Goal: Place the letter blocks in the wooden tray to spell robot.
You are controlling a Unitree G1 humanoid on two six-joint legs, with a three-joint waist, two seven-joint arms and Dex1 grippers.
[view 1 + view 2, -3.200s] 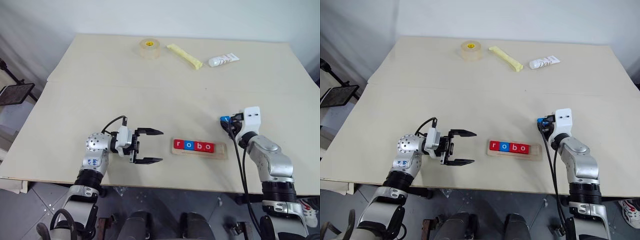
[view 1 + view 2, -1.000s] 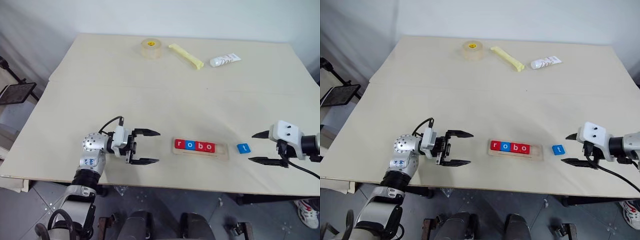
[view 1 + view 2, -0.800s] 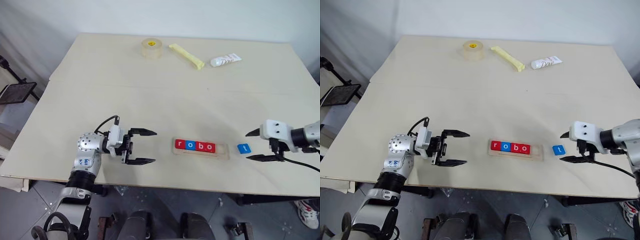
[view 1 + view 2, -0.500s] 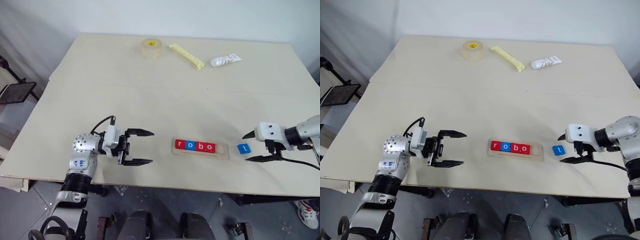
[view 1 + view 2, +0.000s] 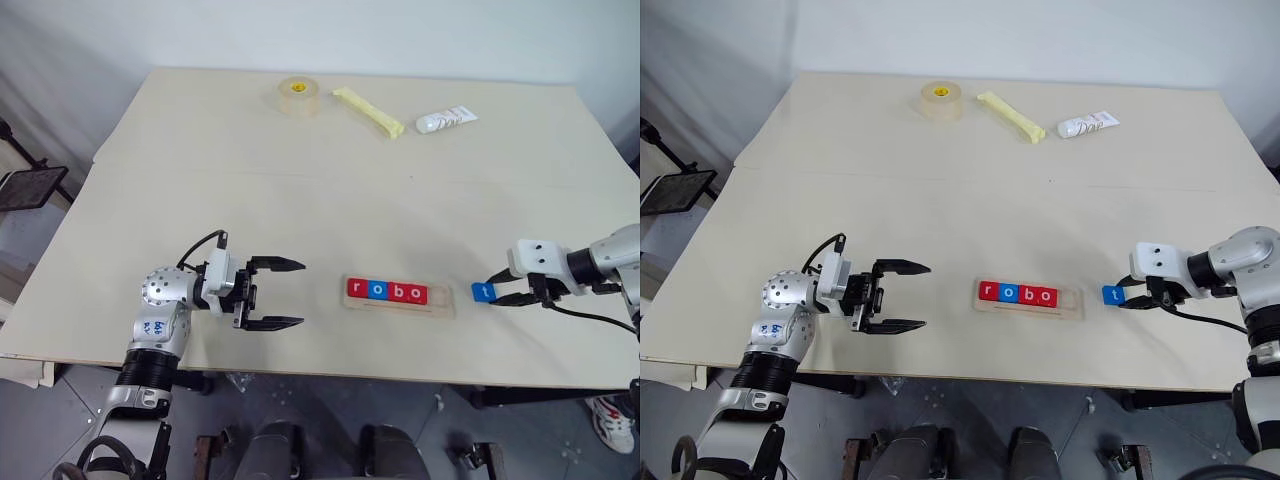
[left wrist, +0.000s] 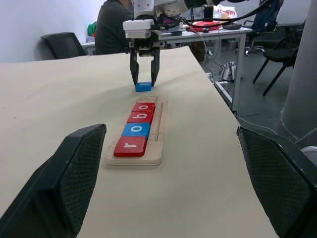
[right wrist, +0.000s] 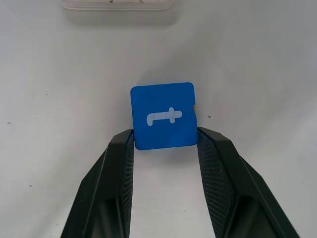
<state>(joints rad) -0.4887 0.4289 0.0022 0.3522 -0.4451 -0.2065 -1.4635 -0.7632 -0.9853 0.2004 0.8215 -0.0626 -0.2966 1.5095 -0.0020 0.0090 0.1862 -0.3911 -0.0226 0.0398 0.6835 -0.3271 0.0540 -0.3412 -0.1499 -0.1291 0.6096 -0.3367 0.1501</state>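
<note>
The tray (image 5: pixel 400 297) already has r, o, b, o (image 5: pixel 389 291) lined up in it, and the blue t (image 7: pixel 164 115) lies on the table just right of the tray. The right gripper (image 7: pixel 165 141) has pinched the t's two edges between its fingertips, while the left gripper (image 5: pixel 290 293) hangs wide open and empty, well left of the tray.

My right arm reaches in from the right edge of the table, wrist bent so my right gripper (image 5: pixel 1127 296) points inward near the front edge, fingertips (image 7: pixel 124 144) pressed against both sides of the blue t block (image 7: pixel 164 115), which lies flat on the table. My left arm comes up over the front edge, and my left gripper (image 5: pixel 300 293) hangs level, pointing right, jaws spread wide and holding nothing.
</note>
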